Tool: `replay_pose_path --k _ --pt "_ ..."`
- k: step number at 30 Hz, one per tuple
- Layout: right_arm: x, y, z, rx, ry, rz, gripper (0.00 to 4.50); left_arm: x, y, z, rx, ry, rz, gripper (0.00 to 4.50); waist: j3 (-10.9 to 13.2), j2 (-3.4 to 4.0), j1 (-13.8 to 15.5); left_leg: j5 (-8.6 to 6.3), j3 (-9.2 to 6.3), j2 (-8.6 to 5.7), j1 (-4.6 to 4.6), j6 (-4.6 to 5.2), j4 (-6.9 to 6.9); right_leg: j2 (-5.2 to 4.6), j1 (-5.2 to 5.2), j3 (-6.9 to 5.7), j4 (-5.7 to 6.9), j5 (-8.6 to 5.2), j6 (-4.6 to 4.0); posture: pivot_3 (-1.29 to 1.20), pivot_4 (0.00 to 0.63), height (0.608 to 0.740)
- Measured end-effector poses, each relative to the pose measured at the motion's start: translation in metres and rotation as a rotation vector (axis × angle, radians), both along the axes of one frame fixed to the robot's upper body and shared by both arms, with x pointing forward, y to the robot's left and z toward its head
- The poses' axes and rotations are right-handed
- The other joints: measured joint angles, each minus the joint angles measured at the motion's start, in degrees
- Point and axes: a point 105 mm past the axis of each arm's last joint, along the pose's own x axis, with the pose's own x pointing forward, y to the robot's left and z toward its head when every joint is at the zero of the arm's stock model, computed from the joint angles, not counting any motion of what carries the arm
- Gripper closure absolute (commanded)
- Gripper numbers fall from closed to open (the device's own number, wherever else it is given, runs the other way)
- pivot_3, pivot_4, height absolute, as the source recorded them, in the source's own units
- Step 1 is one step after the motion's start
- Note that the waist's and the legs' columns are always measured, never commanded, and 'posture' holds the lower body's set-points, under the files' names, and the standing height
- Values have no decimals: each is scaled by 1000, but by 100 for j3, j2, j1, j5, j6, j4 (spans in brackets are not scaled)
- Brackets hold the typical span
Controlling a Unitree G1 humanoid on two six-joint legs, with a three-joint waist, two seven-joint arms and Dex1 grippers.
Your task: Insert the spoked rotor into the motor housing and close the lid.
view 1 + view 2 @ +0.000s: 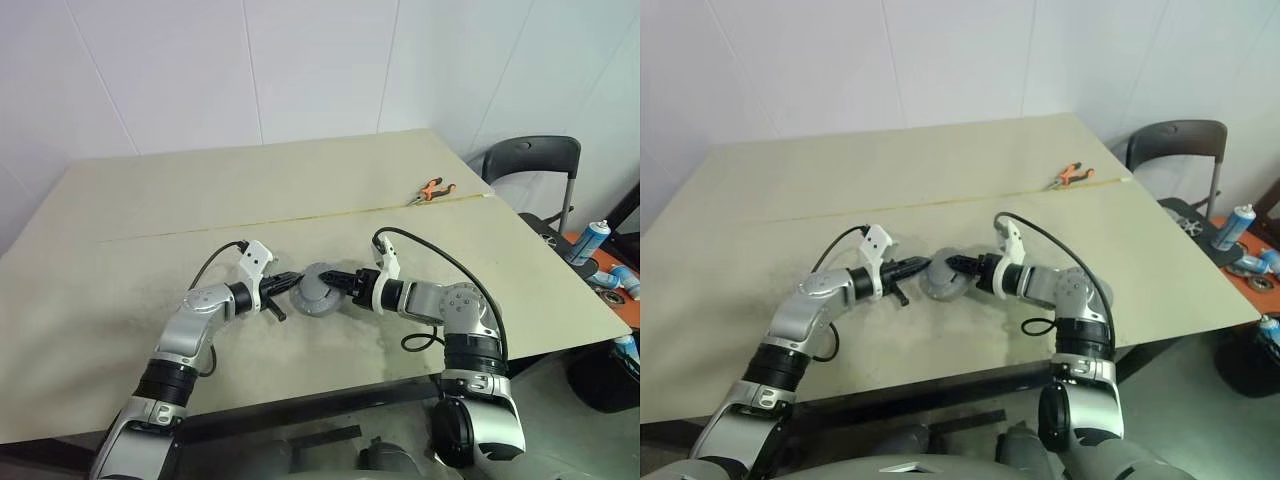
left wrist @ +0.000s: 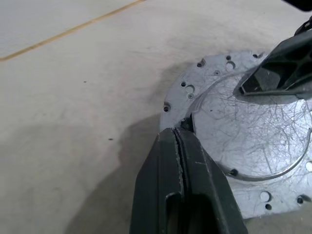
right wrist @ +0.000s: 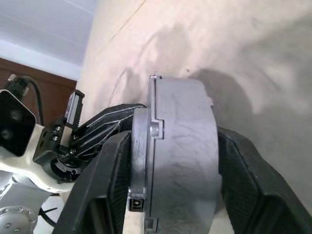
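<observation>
The motor housing, a grey round puck, stands tilted on its edge on the table between my two grippers. In the right wrist view its thick grey wall sits between the two black fingers of my right gripper, which clamp it across its thickness. Its flat, scratched silver face with small screw holes is turned to my left gripper. That gripper is shut, with its tips against the rim of that face. The copper windings are hidden. The spoked rotor is out of view, and the lid is closed on the housing.
Orange-handled pliers lie at the table's far right edge, beside a thin yellow line that runs across the tabletop. A dark chair and spray cans stand past the right edge.
</observation>
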Motion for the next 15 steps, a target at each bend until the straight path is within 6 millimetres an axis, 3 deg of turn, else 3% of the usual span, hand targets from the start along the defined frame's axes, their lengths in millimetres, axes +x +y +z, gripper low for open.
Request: replay_pose_path --k 15 --pt "3 0 -7 59 41 -35 2335 1 2 0 2 3 10 4500 0 2 -19 0 0 0 2 0 0 1 2 0 1 1 2 0 0 740"
